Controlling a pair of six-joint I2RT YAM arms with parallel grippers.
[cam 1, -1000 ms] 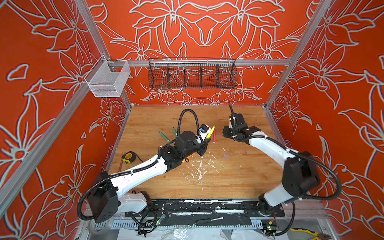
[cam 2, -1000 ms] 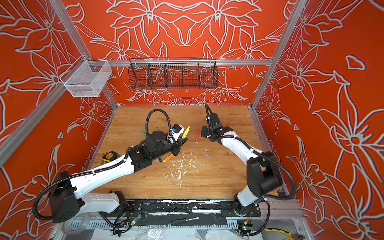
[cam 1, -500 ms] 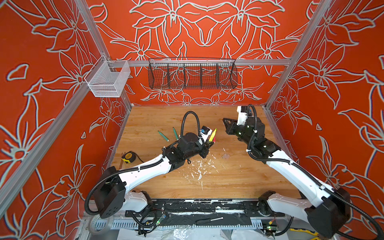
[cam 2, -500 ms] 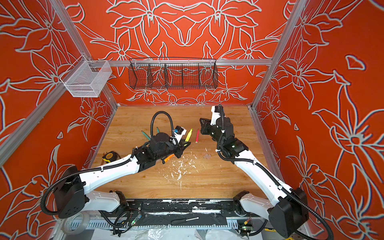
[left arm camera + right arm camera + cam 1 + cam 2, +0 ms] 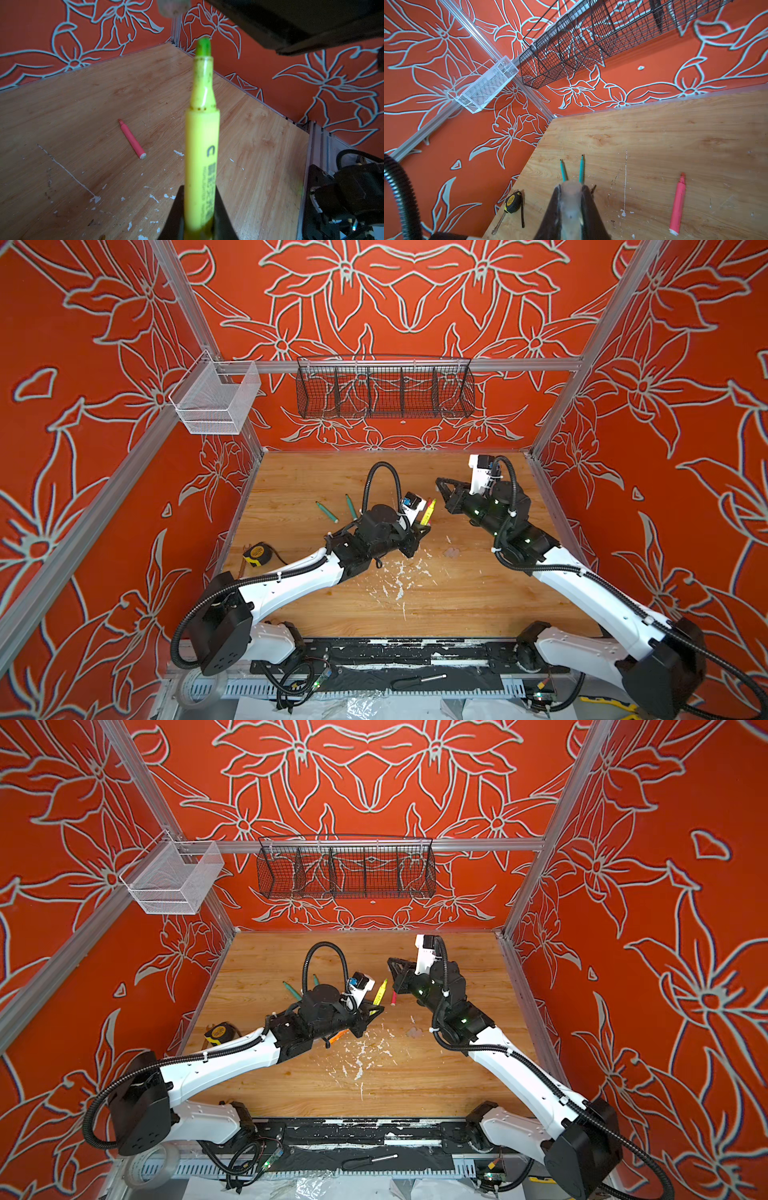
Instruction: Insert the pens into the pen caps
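Observation:
My left gripper (image 5: pixel 198 191) (image 5: pixel 420 531) (image 5: pixel 371 1013) is shut on the yellow pen (image 5: pixel 202 149) (image 5: pixel 428 512) (image 5: pixel 379 992) near its butt, with the bare tip slanting up towards my right gripper (image 5: pixel 441 486) (image 5: pixel 392 965). That gripper (image 5: pixel 571 187) is shut on a clear pen cap (image 5: pixel 571 201) and hangs a short way beyond the pen's tip, apart from it. The pink pen (image 5: pixel 132 141) (image 5: pixel 677 204) (image 5: pixel 393 999) lies on the wood between them. Two teal pens (image 5: pixel 563 170) (image 5: pixel 581 168) (image 5: pixel 326 512) (image 5: pixel 350 506) lie further left. An orange pen (image 5: pixel 336 1038) peeks out under my left arm.
A yellow tape measure (image 5: pixel 258 552) (image 5: pixel 512 202) lies near the left wall. A black wire basket (image 5: pixel 384 391) and a white mesh basket (image 5: pixel 216 400) hang on the walls above the table. White paint flecks (image 5: pixel 399 576) dot the wood. A screwdriver (image 5: pixel 419 680) lies on the front rail.
My right arm swung its elbow out to the right and brought its gripper up a little, facing left towards the yellow pen. My left gripper shifted slightly right with the pen.

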